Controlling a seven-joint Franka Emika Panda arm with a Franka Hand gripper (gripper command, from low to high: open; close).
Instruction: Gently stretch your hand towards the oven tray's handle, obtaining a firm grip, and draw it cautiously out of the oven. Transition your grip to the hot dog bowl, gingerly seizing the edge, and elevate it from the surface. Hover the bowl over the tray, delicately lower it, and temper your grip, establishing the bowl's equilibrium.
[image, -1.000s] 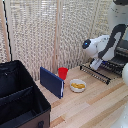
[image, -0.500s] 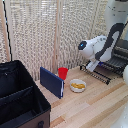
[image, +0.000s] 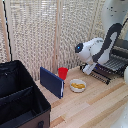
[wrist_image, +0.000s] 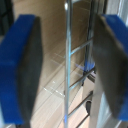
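The oven (image: 120, 50) stands at the exterior view's right, with the oven tray (image: 109, 69) sticking out of its front as a dark wire rack. My gripper (image: 89, 69) hangs at the rack's front edge. In the wrist view the gripper (wrist_image: 65, 65) is open: its blue fingers (wrist_image: 22, 65) stand slightly apart, and the oven tray's handle (wrist_image: 66, 45), a thin metal bar, runs between them without touching either pad. The hot dog bowl (image: 77, 85), white with yellow-orange food, sits on the wooden table toward the exterior view's left of the rack.
A red cup (image: 62, 73) stands behind the bowl. A dark blue flat panel (image: 52, 82) leans upright beside it. A large black fabric bin (image: 20, 100) fills the exterior view's lower left. A slatted blind (image: 45, 35) closes off the back.
The arm's wrist has shifted steadily toward the exterior view's left, away from the oven. The bowl and the cup have stayed put.
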